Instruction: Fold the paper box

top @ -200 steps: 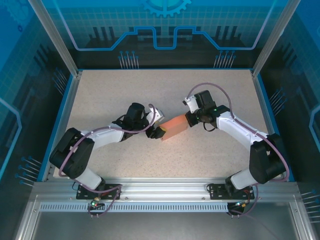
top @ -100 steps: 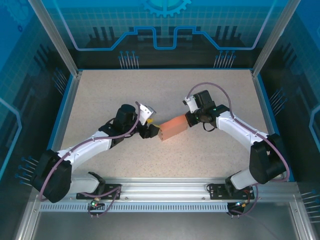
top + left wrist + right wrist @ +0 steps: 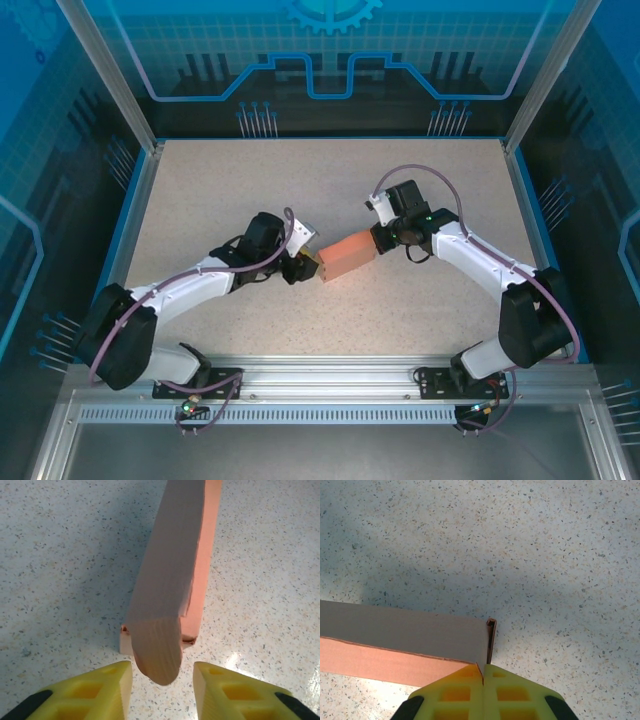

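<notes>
The paper box [image 3: 348,258] is well along: it stands as a closed, long rectangular sleeve with its walls up, not a flat sheet. It is held above the speckled worktop [image 3: 300,180] and stretches from one claw to the other. The right claw [image 3: 483,676] has its yellow fingers pressed together on a thin cardboard edge at its end of the box, so it looks like the anchor here. The rest of the box runs away to the left of that claw in the right wrist view. At the other end, the left claw [image 3: 162,672] stands narrow but not closed. Its two fingers [image 3: 107,682] straddle a rounded end flap [image 3: 157,652] that sticks out straight towards the claw, with a sliver of daylight on either side and no contact I can make out. So the body is done, I'd say, and what's left is at least this end: the flap looks untucked, and the mouth behind it shows a small side tab [image 3: 125,642] just ahead of the left finger. Whether the far end by the right claw is fully closed I cannot tell, since the fingers cover it. As for obstacles, nothing else lies near either claw apart from the arms' own purple cables [image 3: 420,172]. The likely snag is the flap itself, because it's soft and curved and sits right in the gap. It could buckle or slide past the opening rather than tuck in.
</notes>
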`<move>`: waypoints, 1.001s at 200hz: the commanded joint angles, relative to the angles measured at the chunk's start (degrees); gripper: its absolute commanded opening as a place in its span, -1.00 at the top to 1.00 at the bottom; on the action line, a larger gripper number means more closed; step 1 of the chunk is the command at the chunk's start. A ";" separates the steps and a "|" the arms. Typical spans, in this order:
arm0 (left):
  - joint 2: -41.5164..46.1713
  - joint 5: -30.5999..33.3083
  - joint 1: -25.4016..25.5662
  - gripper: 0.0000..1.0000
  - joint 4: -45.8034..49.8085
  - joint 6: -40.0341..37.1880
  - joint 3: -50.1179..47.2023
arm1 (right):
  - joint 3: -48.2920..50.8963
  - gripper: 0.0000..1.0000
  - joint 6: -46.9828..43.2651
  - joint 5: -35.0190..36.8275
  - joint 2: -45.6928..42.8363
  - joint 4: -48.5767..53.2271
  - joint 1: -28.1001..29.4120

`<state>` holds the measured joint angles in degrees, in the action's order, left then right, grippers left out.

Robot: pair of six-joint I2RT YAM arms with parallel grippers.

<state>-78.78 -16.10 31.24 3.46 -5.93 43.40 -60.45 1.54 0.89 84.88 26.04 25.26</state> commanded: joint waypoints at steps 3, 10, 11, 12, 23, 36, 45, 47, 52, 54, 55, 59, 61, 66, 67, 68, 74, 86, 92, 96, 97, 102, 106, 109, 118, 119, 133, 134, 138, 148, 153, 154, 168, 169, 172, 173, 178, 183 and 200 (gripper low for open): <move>-0.61 1.35 0.38 0.26 0.69 0.12 2.43 | -1.18 0.99 0.39 0.46 -0.51 2.17 1.02; -0.51 1.58 0.37 0.26 0.71 0.21 2.55 | -1.17 0.98 0.40 0.42 -0.48 2.23 0.97; -0.50 1.63 0.38 0.26 0.69 0.22 2.61 | -1.12 0.99 0.44 0.43 -0.49 2.15 1.00; -0.45 1.66 0.43 0.26 0.68 0.22 2.63 | -1.14 0.98 0.46 0.39 -0.50 2.12 1.01; -0.24 1.83 0.44 0.26 0.60 0.35 2.67 | -1.10 0.99 0.45 0.30 -0.33 2.06 0.98; 0.02 2.18 0.52 0.26 0.57 0.35 2.76 | -1.08 0.98 0.44 0.32 -0.24 1.94 1.02; 0.07 2.22 0.56 0.28 0.62 0.31 2.86 | -1.09 0.99 0.47 0.26 -0.13 1.92 1.02; 0.09 2.26 0.55 0.29 0.65 0.31 2.84 | -1.08 0.99 0.48 0.26 -0.11 1.91 1.02; 0.11 2.23 0.52 0.31 0.62 0.31 2.92 | -1.12 0.99 0.44 0.26 -0.08 1.93 1.02; 0.12 2.24 0.51 0.32 0.61 0.31 2.92 | -1.16 0.98 0.47 0.26 0.00 1.91 1.02; 0.12 2.27 0.50 0.32 0.64 0.35 2.92 | -1.12 0.99 0.43 0.26 0.01 1.91 1.02; 0.11 2.38 0.64 0.34 0.66 0.39 3.03 | -1.08 0.98 0.43 0.21 0.02 1.92 1.00; 0.05 2.38 0.61 0.36 0.67 0.40 3.04 | -1.03 0.98 0.45 0.18 0.02 1.91 1.02; -0.04 2.39 0.66 0.39 0.74 0.40 3.05 | -1.00 0.99 0.40 0.06 0.10 1.82 1.02; -0.05 2.39 0.66 0.40 0.74 0.40 3.08 | -1.00 0.99 0.39 0.07 0.10 1.86 1.02; -0.05 2.34 0.66 0.41 0.75 0.40 3.09 | -1.04 0.99 0.39 0.08 0.11 1.84 1.02; -0.13 2.38 0.65 0.44 0.75 0.40 3.10 | -0.99 0.99 0.41 0.07 0.19 1.82 1.02; -0.47 2.44 0.74 0.51 0.90 0.58 3.30 | -0.99 0.98 0.56 0.08 0.20 1.82 1.03; -0.62 2.72 0.73 0.55 0.89 0.65 3.37 | -0.99 0.99 0.57 0.08 0.22 1.82 1.00; -0.73 2.90 0.76 0.57 1.01 0.78 3.49 | -0.99 0.99 0.56 0.06 0.20 1.82 1.04; -0.70 2.91 0.80 0.57 1.01 0.81 3.47 | -1.03 0.98 0.61 0.07 0.20 1.82 0.99; -0.67 3.08 0.85 0.59 1.10 1.00 3.45 | -0.91 0.99 0.65 0.06 0.20 1.82 1.08; -0.60 3.17 0.93 0.60 1.15 1.23 3.56 | -0.90 0.99 0.66 0.15 0.11 1.82 1.11; -0.58 3.25 0.94 0.61 1.11 1.46 3.54 | -0.84 0.98 0.70 0.14 0.11 1.82 1.08; -0.41 3.51 1.13 0.64 1.11 2.07 3.69 | -0.81 0.99 0.80 0.21 0.02 1.77 1.09; -0.41 3.61 1.16 0.64 1.11 2.16 3.70 | -0.81 0.99 0.77 0.19 -0.02 1.71 1.10; -0.16 4.26 1.52 0.67 1.27 3.51 3.90 | -0.60 0.99 1.06 0.12 -0.15 1.49 1.07; -0.16 4.33 1.62 0.68 1.28 3.58 3.91 | -0.57 0.99 1.08 0.06 -0.20 1.48 1.13; -0.14 4.59 1.80 0.68 1.27 3.99 3.91 | -0.43 0.99 1.23 0.06 -0.17 1.34 1.11; -0.05 5.52 2.28 0.71 1.11 5.43 3.89 | -0.16 0.99 1.60 -0.20 -0.40 0.97 1.11; -0.05 5.95 2.41 0.72 1.01 6.34 3.89 | 0.04 0.99 1.91 -0.35 -0.37 0.78 1.22; -0.10 5.97 2.46 0.73 0.97 6.53 3.89 | 0.10 0.99 1.94 -0.40 -0.44 0.73 1.21; -0.08 6.25 2.77 0.77 0.36 10.27 3.80 | 0.61 0.99 2.51 -0.75 -0.47 0.25 1.45; -0.02 6.25 2.77 0.77 0.29 10.52 3.80 | 0.64 0.99 2.60 -0.77 -0.49 0.24 1.50; -0.05 6.25 2.84 0.78 0.09 11.41 3.72 | 0.74 0.99 2.72 -0.76 -0.50 0.12 1.61; -0.10 6.25 2.85 0.78 0.03 11.66 3.72 | 0.75 0.99 2.74 -0.74 -0.51 0.09 1.67; 0.07 6.33 2.90 0.79 -0.32 13.19 3.70 | 0.92 0.99 2.87 -0.71 -0.50 -0.02 1.82; 0.18 6.42 3.00 0.79 -0.86 14.77 3.48 | 0.99 0.99 3.02 -0.64 -0.43 -0.11 1.99; 0.45 6.06 2.95 0.79 -2.88 19.68 2.76 | 1.29 0.99 3.44 -0.32 -0.31 -0.27 2.55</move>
<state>-78.98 -9.82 33.52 3.90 4.69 45.58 -60.36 3.36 1.56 84.88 25.69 25.65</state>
